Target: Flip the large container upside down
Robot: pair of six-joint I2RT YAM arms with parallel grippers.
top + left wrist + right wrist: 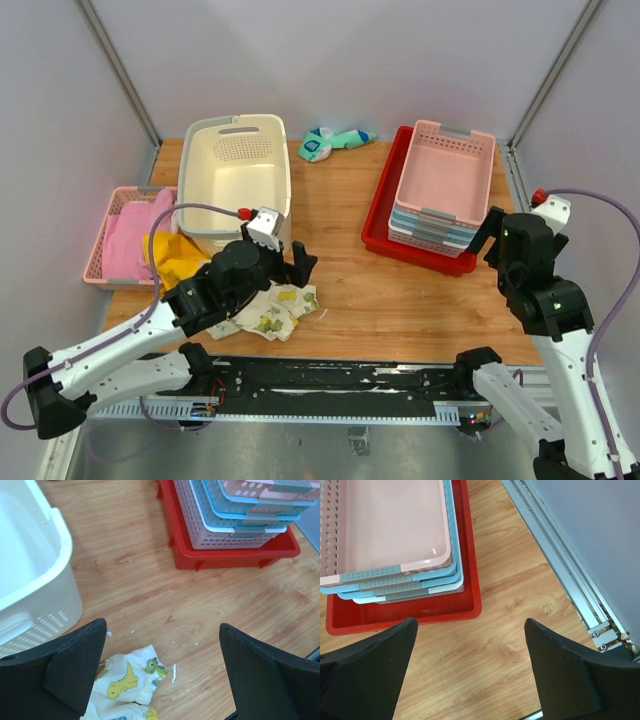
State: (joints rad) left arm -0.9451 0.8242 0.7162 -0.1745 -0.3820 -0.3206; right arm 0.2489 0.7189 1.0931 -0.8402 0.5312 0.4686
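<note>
1. Standing mouth-up at far left, the tub (pixel 235 190) awaits flipping.
2. Left gripper (pixel 162 626), spread wide, hovers beside its near corner, probably placed to take the rim.
3. Right gripper (pixel 471 622), spread, idles near the red tray (pixel 400 616).

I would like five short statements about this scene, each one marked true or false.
1. The large container stands upright, opening upward. True.
2. The left gripper is shut on its rim. False: it is open and holds nothing.
3. The stacked baskets sit in the red tray. True.
4. The dinosaur-print cloth lies inside the large container. False: it lies on the table beside it.
5. The right gripper is open. True.
</note>
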